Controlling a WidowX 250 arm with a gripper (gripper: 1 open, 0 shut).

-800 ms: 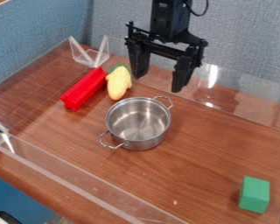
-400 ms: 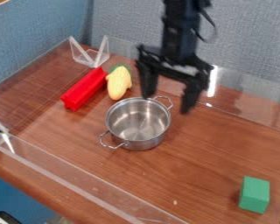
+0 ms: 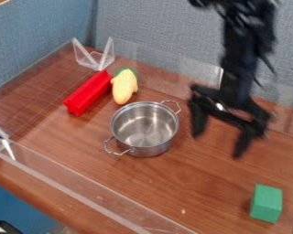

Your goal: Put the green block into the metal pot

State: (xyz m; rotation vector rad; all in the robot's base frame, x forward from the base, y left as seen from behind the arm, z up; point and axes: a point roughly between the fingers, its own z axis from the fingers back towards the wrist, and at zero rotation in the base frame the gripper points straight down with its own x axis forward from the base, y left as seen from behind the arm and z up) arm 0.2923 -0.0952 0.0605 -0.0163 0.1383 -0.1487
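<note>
The green block lies on the wooden table near the front right corner. The metal pot, shiny, empty and lidless, stands in the middle of the table. My gripper hangs from the black arm to the right of the pot, its two dark fingers spread open with nothing between them. It sits above and to the left of the green block, well apart from it.
A long red block and a yellowish fruit-like object lie behind the pot at the left. Clear plastic walls ring the table. A blue wall stands behind.
The arm has swung from behind the pot toward the right and forward, coming lower and closer to the green block. The gripper stayed open. Pot and block have not moved.
</note>
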